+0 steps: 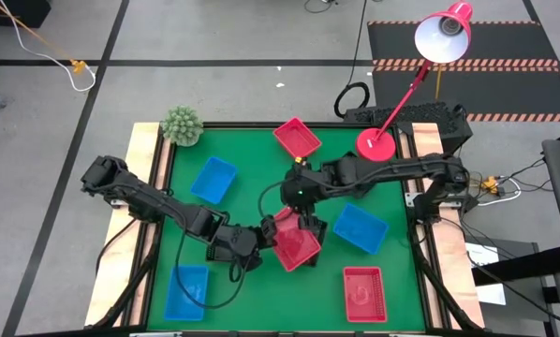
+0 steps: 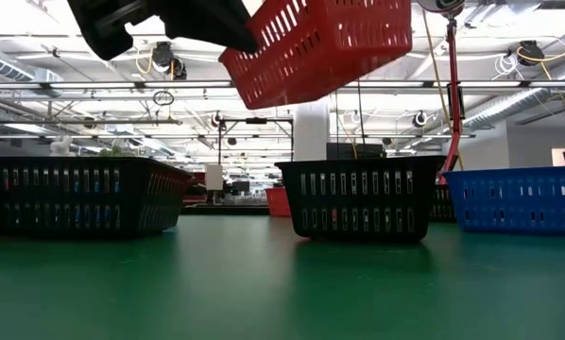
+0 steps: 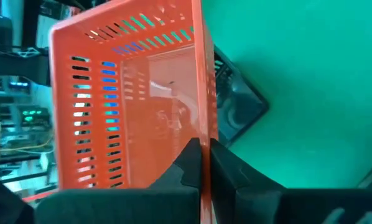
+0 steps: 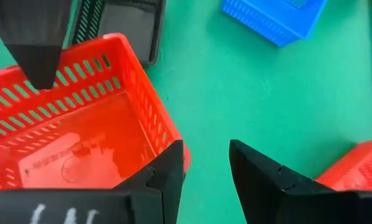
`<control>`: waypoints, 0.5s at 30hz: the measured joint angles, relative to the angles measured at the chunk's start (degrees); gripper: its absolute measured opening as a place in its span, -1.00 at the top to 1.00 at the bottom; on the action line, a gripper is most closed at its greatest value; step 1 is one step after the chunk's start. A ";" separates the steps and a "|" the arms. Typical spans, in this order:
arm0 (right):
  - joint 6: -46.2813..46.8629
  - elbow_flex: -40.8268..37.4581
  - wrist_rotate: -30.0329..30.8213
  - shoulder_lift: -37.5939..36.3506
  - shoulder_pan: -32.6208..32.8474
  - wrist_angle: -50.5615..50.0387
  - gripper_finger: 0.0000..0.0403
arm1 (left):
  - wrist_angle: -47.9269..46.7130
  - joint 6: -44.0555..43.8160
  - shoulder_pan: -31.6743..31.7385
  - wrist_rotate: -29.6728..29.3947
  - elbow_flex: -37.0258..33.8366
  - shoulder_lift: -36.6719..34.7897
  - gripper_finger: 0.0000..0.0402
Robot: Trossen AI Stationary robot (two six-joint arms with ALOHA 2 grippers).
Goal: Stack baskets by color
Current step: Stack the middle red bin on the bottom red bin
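My left gripper (image 1: 264,234) is shut on a red basket (image 1: 296,243) and holds it up over the middle of the green table; the low view shows it tilted (image 2: 320,47), high above the surface. My right gripper (image 4: 208,168) hangs open just above this basket's corner (image 4: 185,154). Another red basket (image 1: 297,138) rests on its base at the far edge, and a third (image 1: 364,293) sits near right. Three blue baskets (image 1: 213,180) (image 1: 360,227) (image 1: 186,290) lie flat on the table. Two black baskets (image 2: 75,194) (image 2: 358,196) stand below the arms. My left gripper pinches one side wall of the red basket at its rim (image 3: 202,140), one finger inside the basket and one outside. It comes from the table's left, slanting down. The basket is lifted clear and tilted. My right gripper: one finger (image 4: 167,168) is at the basket's corner; whether it touches, I cannot tell.
A red desk lamp has its round base (image 1: 375,145) on the table's far right corner, and a small green plant (image 1: 181,124) stands at the far left corner. Bare green surface lies in the near middle, between the near blue and red baskets.
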 joint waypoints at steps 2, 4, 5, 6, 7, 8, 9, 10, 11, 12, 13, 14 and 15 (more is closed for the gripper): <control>-0.08 -0.01 -1.70 0.29 -0.20 0.20 0.38 | -0.16 -0.60 0.34 0.72 0.00 0.00 0.93; -0.09 -0.02 -2.68 0.31 -0.31 0.26 0.38 | -0.03 -0.45 0.56 0.84 0.00 0.00 0.92; -0.09 -0.02 -3.23 0.39 -0.37 0.40 0.38 | -0.03 -0.29 0.58 0.82 0.00 0.04 0.93; -0.09 -0.02 -3.46 0.50 -0.37 0.52 0.38 | 0.08 -0.28 0.58 0.82 0.00 0.23 0.95; -0.09 -0.02 -3.51 0.60 -0.37 0.44 0.38 | 0.14 -0.09 0.58 0.83 0.00 0.37 0.96; -0.22 -0.02 -3.38 0.74 -0.39 0.24 0.38 | 0.12 0.37 0.58 0.85 0.00 0.44 0.96; -0.54 -0.04 -3.37 0.82 -0.39 0.09 0.38 | 0.16 1.03 0.56 1.01 -0.02 0.44 0.96; -0.82 -0.04 -3.37 0.84 -0.39 0.14 0.38 | 0.42 1.73 0.45 1.13 -0.02 0.44 0.95; -1.03 -0.04 -3.40 0.78 -0.39 0.28 0.38 | 1.11 2.25 0.47 1.17 -0.02 0.56 0.94; -1.37 -0.04 -3.44 0.67 -0.39 0.40 0.38 | 1.92 2.50 0.47 1.16 -0.02 0.81 0.93; -1.83 -0.04 -3.49 0.62 -0.39 0.44 0.38 | 2.31 2.56 0.47 1.15 -0.02 0.96 0.92; -2.32 -0.04 -3.49 0.62 -0.39 0.43 0.38 | 2.47 2.67 0.48 1.16 -0.03 1.01 0.92; -2.96 -0.06 -3.47 0.67 -0.39 0.45 0.38 | 2.84 2.76 0.50 1.15 -0.04 1.01 0.93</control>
